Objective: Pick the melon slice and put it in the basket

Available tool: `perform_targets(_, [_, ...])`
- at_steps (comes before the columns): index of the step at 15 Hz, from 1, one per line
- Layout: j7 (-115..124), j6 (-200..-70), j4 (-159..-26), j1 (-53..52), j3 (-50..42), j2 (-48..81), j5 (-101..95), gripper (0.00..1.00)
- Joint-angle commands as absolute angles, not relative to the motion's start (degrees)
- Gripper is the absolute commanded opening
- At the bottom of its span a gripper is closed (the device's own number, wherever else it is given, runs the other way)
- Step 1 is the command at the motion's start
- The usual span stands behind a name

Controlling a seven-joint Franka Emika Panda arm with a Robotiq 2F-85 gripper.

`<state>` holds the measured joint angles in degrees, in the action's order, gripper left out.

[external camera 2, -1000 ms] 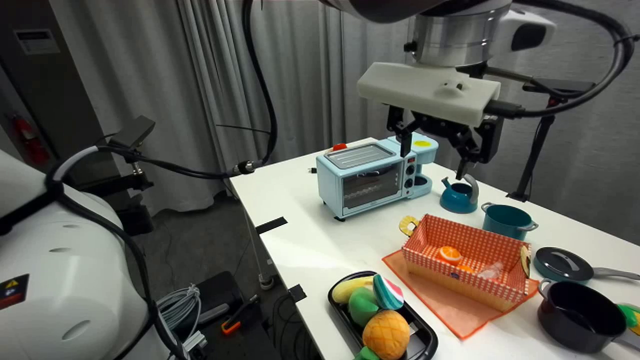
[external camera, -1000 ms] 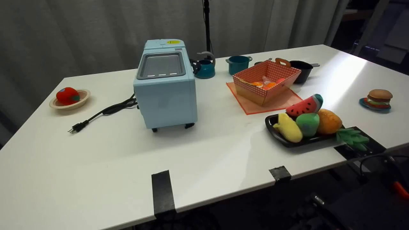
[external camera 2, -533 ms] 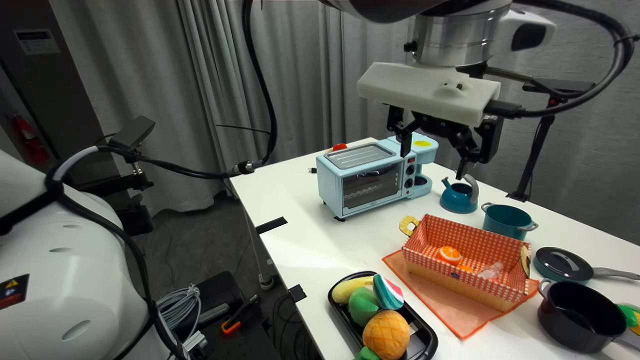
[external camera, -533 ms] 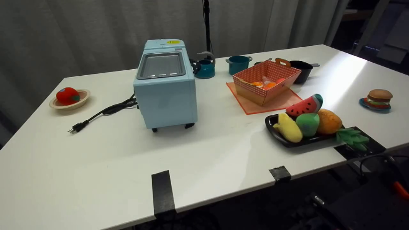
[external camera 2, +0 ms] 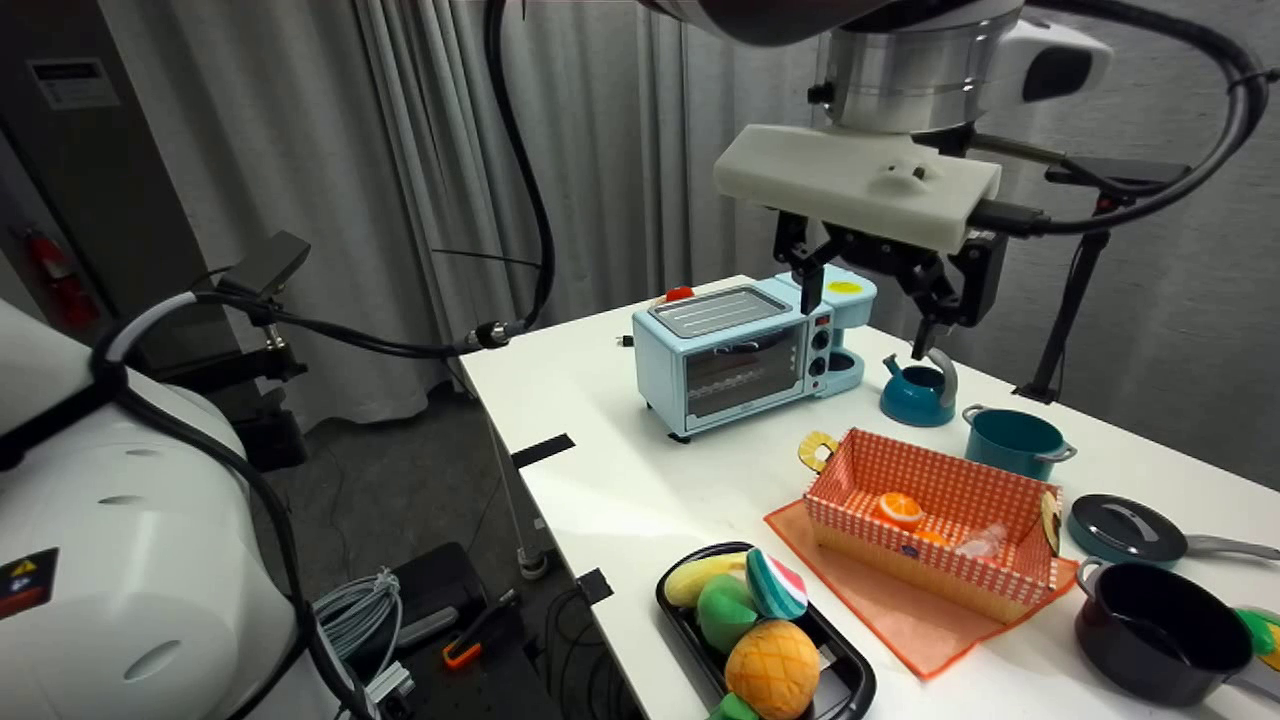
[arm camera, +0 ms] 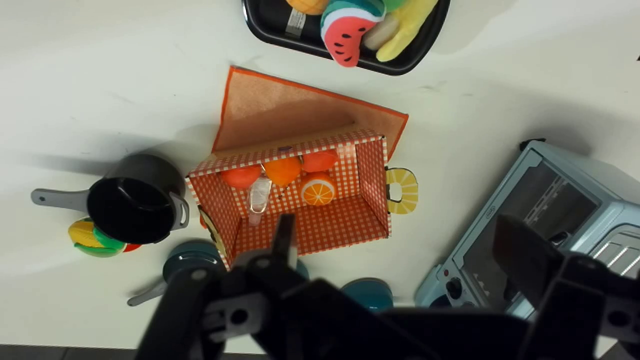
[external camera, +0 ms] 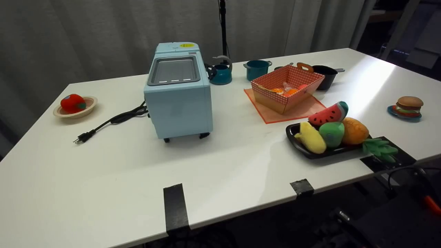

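The gripper [external camera 2: 867,318] hangs high above the worktop [external camera 2: 585,392], fingers spread wide, grasp released, a broad gap between the tips. Down in the black tray [external camera: 299,146] sits the melon slice [external camera: 327,115], red seeded flesh and green rind, tilted among its neighbours: a yellow fruit [external camera: 311,138], a green fruit [external camera: 331,134] and a pineapple [external camera 2: 772,668] whose leaves spill past the tray's edge. And look, in the wrist view the slice's red tip pokes out over the rim on the side facing the basket [arm camera: 371,172]!

Here's that basket, red-and-white gingham, set over an orange cloth [external camera 2: 900,625], near the tray but apart from it. Inside, an orange slice [arm camera: 318,191] and other small pieces [arm camera: 282,171] bunch toward one long wall, one of them clear and shiny.

Round about stand a shallow pan [external camera 2: 1125,528], a black pot [external camera 2: 1155,645] and a teal pot [external camera 2: 1012,447], with a teal kettle [external camera 2: 915,398] between that teal pot and the pale-blue toaster oven [external camera 2: 745,375]. In an exterior view a tomato [external camera: 73,103] rests in a shallow bowl [external camera: 74,116], a black cord [external camera: 120,117] snaking across the worktop just along from it, and well apart, near the opposite side, a burger [external camera: 409,105] sits on a blue plate [external camera: 406,117].
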<state>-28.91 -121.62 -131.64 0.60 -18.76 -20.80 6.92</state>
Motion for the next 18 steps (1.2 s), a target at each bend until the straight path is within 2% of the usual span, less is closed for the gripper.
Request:
perform_targets(1, [-29.34,-121.38,-131.49,2.03,-17.49,-20.61,7.50,1.00])
perform_targets(13, [-29.34,-121.38,-131.49,2.03,-17.49,-20.61,7.50,1.00])
perform_targets(18, [-30.42,-120.57,-131.08,2.01,-17.80,-16.59,8.32,1.00])
